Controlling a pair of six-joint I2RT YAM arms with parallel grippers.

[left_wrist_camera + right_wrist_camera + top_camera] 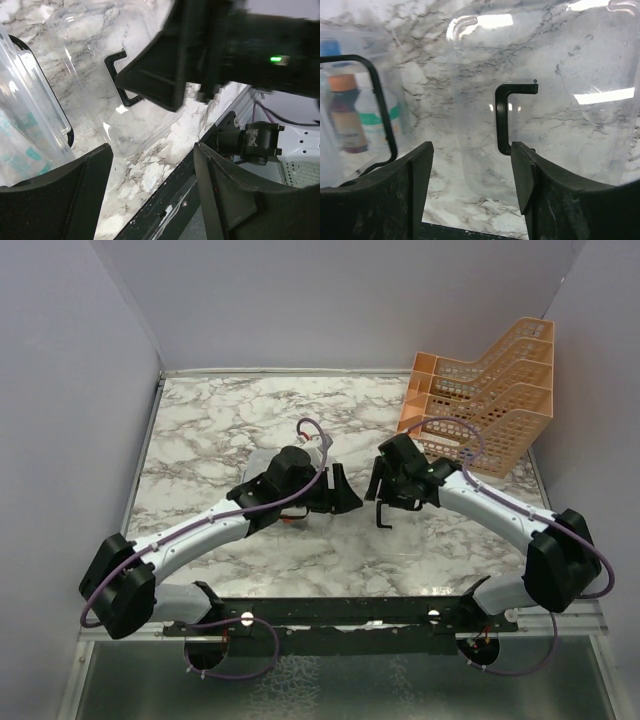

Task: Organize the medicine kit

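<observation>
The medicine kit's clear box (370,85) stands open at the left of the right wrist view, with an orange-capped brown bottle (344,117) and a teal-labelled container inside. Its clear lid (560,125) lies flat on the marble beside it, black U-shaped handle (504,117) facing up. My right gripper (471,147) hovers open just over the lid's near edge, its right finger close to the handle. My left gripper (152,150) is open and holds nothing; the box (25,125) is to its left and the lid (90,60) ahead. In the top view both grippers (345,495) (378,490) face each other at mid-table.
An orange mesh tiered rack (485,400) stands at the back right of the marble table (220,420). White walls close in the left, back and right sides. The black mounting rail (340,610) runs along the near edge.
</observation>
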